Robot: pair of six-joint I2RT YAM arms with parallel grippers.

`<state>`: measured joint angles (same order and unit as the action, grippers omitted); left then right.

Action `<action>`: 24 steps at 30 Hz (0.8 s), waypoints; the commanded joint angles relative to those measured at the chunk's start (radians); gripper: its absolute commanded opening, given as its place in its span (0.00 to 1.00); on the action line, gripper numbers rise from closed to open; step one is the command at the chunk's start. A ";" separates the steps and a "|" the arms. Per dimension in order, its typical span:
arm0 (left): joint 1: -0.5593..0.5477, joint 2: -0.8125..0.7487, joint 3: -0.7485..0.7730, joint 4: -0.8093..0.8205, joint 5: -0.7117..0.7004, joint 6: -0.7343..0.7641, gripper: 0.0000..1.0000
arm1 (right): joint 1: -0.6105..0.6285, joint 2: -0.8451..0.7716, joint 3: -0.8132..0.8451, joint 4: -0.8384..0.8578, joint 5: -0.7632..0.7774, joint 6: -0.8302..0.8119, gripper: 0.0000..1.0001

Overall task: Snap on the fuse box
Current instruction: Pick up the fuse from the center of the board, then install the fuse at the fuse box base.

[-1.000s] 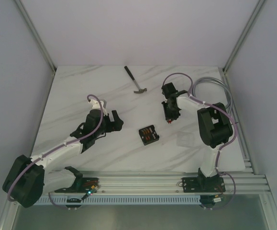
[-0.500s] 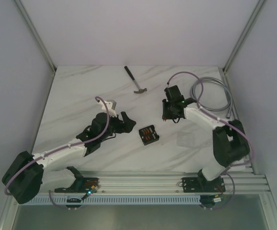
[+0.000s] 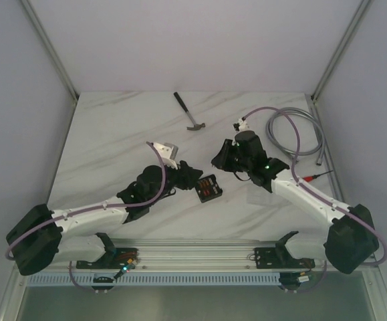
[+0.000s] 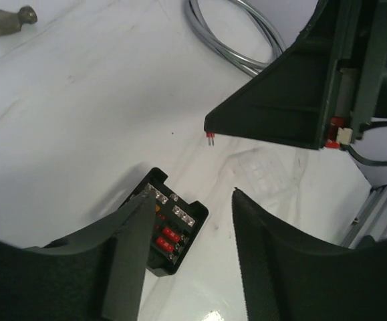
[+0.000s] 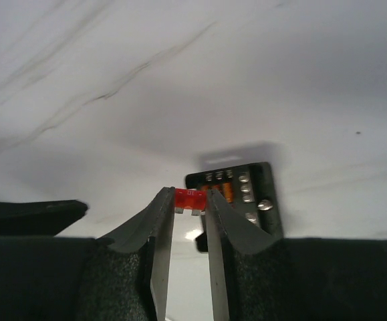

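Note:
The fuse box [image 3: 208,188] is a small black open box with red and orange fuses in its slots, lying at the table's middle. My left gripper [image 3: 192,175] is open just left of it. In the left wrist view one finger [image 4: 126,254] overlaps the fuse box [image 4: 173,227] and the other finger [image 4: 267,267] stands over bare table. My right gripper [image 3: 218,160] hovers just behind the box, shut on a small red fuse [image 5: 192,199] with its prongs pointing down. The fuse box [image 5: 243,194] lies right behind that fuse in the right wrist view.
A hammer [image 3: 190,112] lies at the back centre. A coiled grey cable [image 3: 299,134] sits at the back right. A faint clear plastic cover [image 4: 267,170] rests on the table right of the box. The aluminium rail [image 3: 200,254] runs along the near edge.
Both arms have swung in toward the fuse box. The right gripper rose and moved left, carrying the red fuse. The left jaws have narrowed while moving right.

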<state>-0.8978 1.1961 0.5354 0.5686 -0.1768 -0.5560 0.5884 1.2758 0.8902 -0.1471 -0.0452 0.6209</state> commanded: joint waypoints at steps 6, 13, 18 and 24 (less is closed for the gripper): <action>-0.039 0.071 0.092 0.061 -0.037 0.075 0.47 | 0.078 -0.096 -0.039 0.107 0.014 0.088 0.17; -0.055 0.103 0.121 0.059 -0.040 0.089 0.41 | 0.104 -0.113 -0.058 0.128 0.016 0.102 0.17; -0.057 0.116 0.133 0.054 -0.052 0.092 0.33 | 0.118 -0.120 -0.068 0.139 0.021 0.108 0.17; -0.056 0.123 0.136 0.051 -0.052 0.097 0.24 | 0.132 -0.122 -0.065 0.144 0.027 0.112 0.17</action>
<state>-0.9493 1.3113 0.6388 0.5903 -0.2123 -0.4812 0.7071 1.1732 0.8383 -0.0383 -0.0406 0.7158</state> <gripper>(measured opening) 0.267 0.296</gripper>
